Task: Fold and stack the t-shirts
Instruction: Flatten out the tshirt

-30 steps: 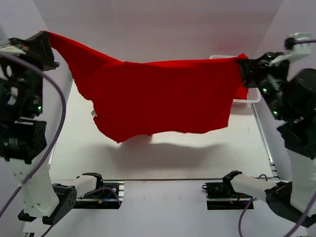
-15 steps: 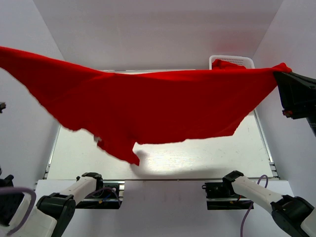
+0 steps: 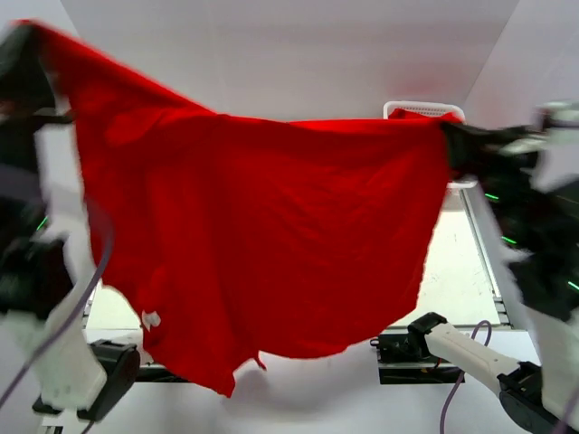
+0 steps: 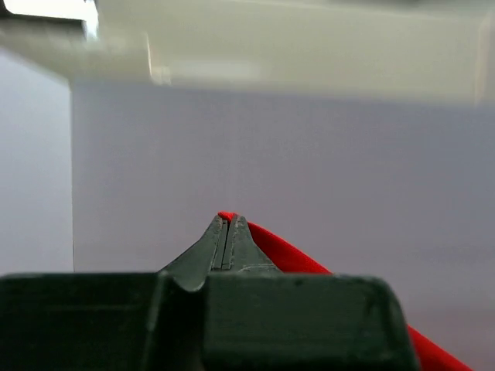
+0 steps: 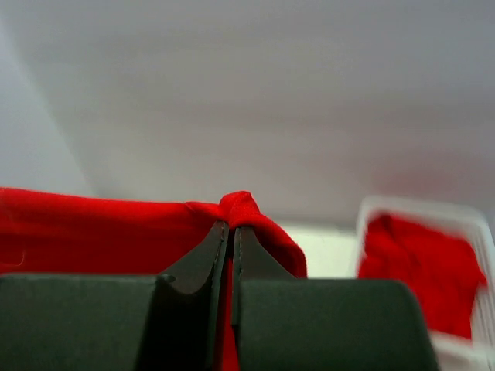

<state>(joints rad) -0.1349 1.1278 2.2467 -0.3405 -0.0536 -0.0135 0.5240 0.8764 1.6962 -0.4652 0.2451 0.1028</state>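
Hanging above the tabletop (image 3: 461,271), the t-shirt (image 3: 271,244) is stretched wide, its corners pinched tight by the left fingers (image 4: 210,249) and right fingers (image 5: 203,253). Spreading step, by the look; next it needs lowering flat for folding.

The t-shirt (image 3: 271,244) — matt red cloth; the fingers (image 5: 203,259) — dark matt plastic.
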